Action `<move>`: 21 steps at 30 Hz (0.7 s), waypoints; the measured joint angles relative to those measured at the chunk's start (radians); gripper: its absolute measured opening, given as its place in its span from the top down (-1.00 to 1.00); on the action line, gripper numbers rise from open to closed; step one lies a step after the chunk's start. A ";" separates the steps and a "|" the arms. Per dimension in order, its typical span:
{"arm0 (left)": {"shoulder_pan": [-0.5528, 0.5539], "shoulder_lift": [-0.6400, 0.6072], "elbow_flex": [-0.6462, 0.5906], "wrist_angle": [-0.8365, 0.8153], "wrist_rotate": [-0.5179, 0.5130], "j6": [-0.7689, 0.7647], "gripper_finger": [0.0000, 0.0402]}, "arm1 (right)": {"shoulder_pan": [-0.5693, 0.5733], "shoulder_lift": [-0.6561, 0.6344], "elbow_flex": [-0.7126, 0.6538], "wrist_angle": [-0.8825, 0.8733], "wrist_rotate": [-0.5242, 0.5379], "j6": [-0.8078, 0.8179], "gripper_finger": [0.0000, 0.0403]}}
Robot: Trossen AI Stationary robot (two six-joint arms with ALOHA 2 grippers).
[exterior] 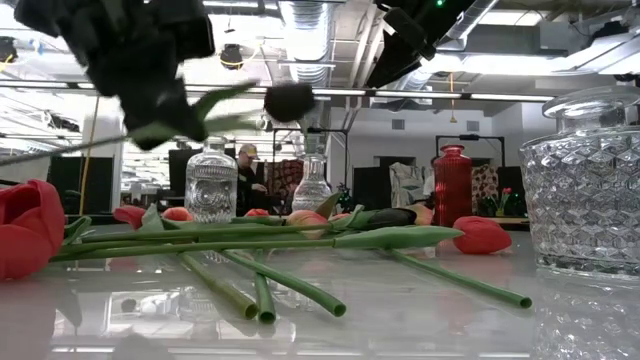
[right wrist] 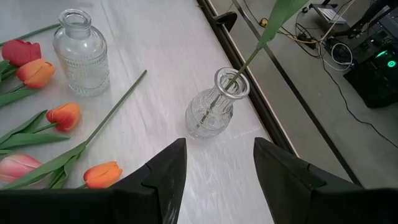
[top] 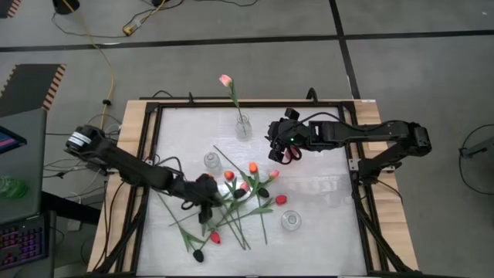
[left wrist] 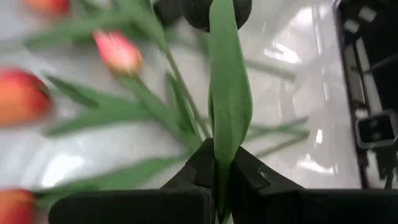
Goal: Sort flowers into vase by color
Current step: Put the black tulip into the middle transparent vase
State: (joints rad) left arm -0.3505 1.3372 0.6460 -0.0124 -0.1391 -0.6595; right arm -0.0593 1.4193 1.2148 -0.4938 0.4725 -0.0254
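Note:
Several tulips with pink, orange, red and black heads lie in a loose pile (top: 239, 201) on the white table top. One pink tulip (top: 225, 80) stands with its stem in a clear glass vase (top: 244, 126) at the far edge. My left gripper (left wrist: 221, 158) is over the pile's left side (top: 207, 193), shut on a black tulip (exterior: 290, 100) raised above the table. My right gripper (right wrist: 217, 155) hangs open and holds nothing, over the table just right of that vase (right wrist: 217, 106). My left gripper pinches the black tulip between its two fingers (left wrist: 249, 177) at a green leaf and stem (left wrist: 222, 143) well below the head. The leaf runs straight out ahead of the fingertips to the black head (left wrist: 211, 9). The flower is lifted clear of the table, roughly level.
Two more clear vases with nothing in them stand on the table: one left of centre (top: 212, 162), one near the front right (top: 290, 221). A black frame (top: 154, 108) rims the table top. In the low view, a person (exterior: 245, 170) sits in the room behind.

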 joint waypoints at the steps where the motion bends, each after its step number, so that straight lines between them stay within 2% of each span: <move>1: 0.005 -0.027 0.000 -0.009 -0.015 0.012 0.98 | 0.000 0.000 0.000 0.000 0.000 0.000 -0.05; 12: 0.101 -0.300 0.000 0.046 -0.299 0.262 0.98 | 0.000 0.000 0.000 0.000 -0.001 0.000 -0.05; 21: 0.208 -0.405 0.000 0.296 -0.352 0.518 0.98 | 0.000 0.000 0.000 0.000 -0.001 0.000 -0.05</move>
State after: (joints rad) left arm -0.1424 0.9320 0.6460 0.2837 -0.4907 -0.1417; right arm -0.0593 1.4193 1.2148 -0.4938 0.4710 -0.0251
